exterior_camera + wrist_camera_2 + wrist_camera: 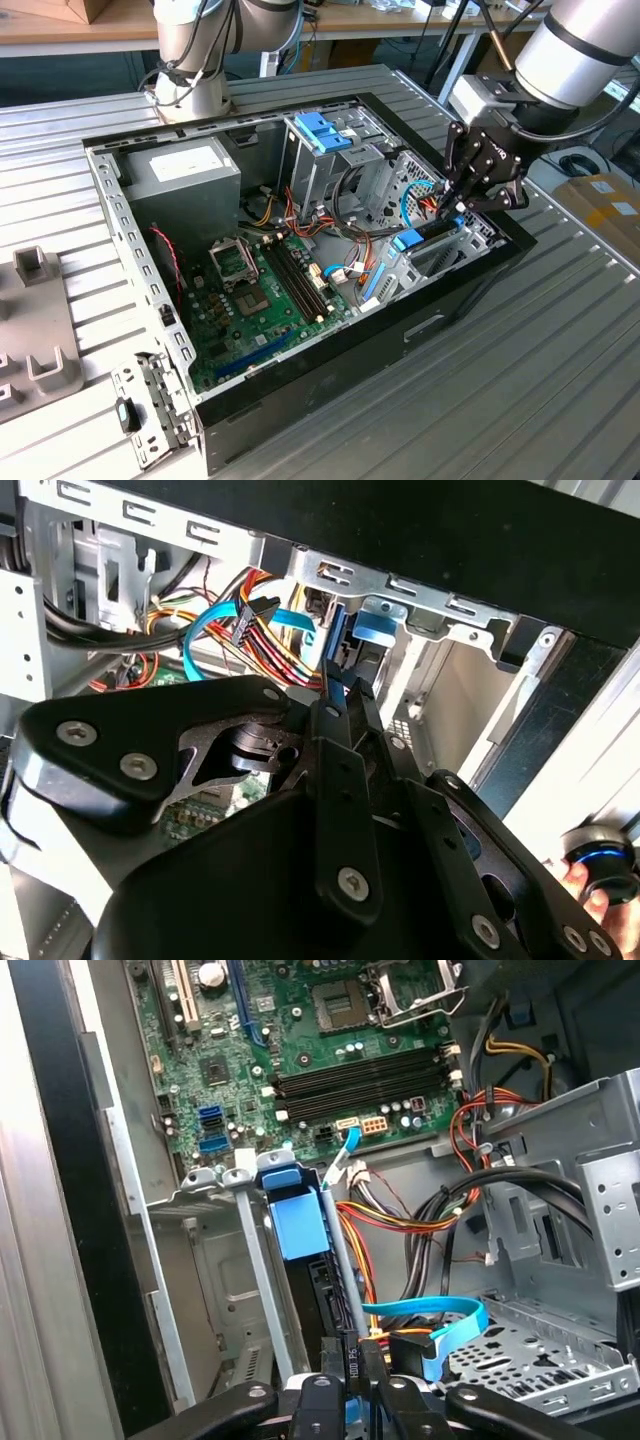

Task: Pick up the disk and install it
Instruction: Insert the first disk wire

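One gripper (455,205) hangs over the case (440,320) at the exterior view's right, arm angled down, aligning the disk (425,238) edge-on with its bay. In the second wrist view, fingers (345,780) pinch the disk's thin edge. In the first wrist view, the disk (320,1290) stands upright, partly seated in the bay (250,1260).

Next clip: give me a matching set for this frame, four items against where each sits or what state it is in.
Items:
1. disk
2. hand
3. power-supply box
4. motherboard

Places or states:
A. flat on the case floor
B. standing on edge in the drive bay at the case's front wall
C. corner of the case near the arm's base
D. over the drive bay, on the disk's top edge

Pairs: 1-B, 2-D, 3-C, 4-A
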You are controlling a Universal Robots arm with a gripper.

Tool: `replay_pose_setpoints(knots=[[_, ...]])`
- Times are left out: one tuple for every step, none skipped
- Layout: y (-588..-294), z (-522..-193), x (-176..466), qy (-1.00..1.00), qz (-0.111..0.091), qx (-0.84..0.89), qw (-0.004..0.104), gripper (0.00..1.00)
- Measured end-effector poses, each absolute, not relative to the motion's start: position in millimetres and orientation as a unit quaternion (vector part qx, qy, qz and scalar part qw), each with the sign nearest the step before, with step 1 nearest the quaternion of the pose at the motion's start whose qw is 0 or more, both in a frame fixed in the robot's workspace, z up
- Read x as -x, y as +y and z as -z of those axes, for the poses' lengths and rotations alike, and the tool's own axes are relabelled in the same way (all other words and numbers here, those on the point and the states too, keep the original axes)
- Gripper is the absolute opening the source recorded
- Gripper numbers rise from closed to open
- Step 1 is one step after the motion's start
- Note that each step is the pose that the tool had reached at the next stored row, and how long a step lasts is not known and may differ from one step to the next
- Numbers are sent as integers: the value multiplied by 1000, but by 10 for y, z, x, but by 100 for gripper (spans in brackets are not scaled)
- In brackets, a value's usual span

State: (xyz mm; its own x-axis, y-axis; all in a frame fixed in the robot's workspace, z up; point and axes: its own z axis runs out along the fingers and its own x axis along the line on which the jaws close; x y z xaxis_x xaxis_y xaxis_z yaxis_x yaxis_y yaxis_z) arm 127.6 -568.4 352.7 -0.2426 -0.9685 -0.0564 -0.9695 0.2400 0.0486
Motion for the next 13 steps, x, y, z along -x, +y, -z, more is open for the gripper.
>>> replay_pose_setpoints(knots=[[-5683,-3526,-1276,791,-36,611,7,19],[-5683,-3525,-1276,796,-36,604,8,19],[-5682,-3524,-1276,798,-36,601,8,19],[-5681,-3524,-1277,798,-36,601,8,19],[-5681,-3524,-1276,798,-36,601,8,19],[-5681,-3524,-1277,798,-36,601,8,19],[-5681,-3524,-1276,798,-36,601,8,19],[-5682,-3524,-1276,797,-36,603,8,19],[-5682,-3524,-1277,793,-36,609,7,19],[-5681,-3523,-1277,787,-37,616,7,19],[-5681,-3523,-1277,781,-37,624,7,19],[-5681,-3522,-1277,775,-37,630,7,19],[-5681,-3521,-1277,767,-37,641,6,19]])
